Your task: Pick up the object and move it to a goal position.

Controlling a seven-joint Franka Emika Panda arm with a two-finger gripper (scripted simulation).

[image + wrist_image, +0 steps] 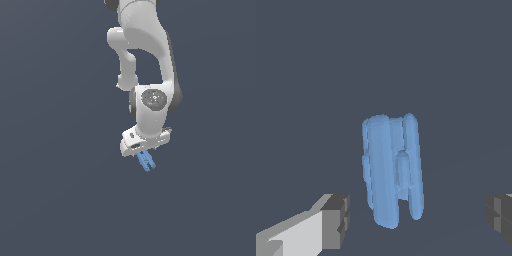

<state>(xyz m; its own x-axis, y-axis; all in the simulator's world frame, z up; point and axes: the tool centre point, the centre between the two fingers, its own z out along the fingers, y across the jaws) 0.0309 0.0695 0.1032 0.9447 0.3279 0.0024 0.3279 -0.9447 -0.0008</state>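
The object [390, 170] is a small light-blue elongated piece with a notched, ridged outline. In the wrist view it lies between the two dark finger pads [336, 220], with a wide gap on each side, and neither pad touches it. My gripper [418, 216] is open. In the exterior view the white hand [145, 142] hangs from the arm, and the object [146, 161] shows just under it, sticking out below. The fingers themselves are hidden in the exterior view. No goal marker shows in either view.
The white arm [145, 45] comes down from the top of the exterior view. A plain dark grey-blue surface [50, 200] fills everything else in both views.
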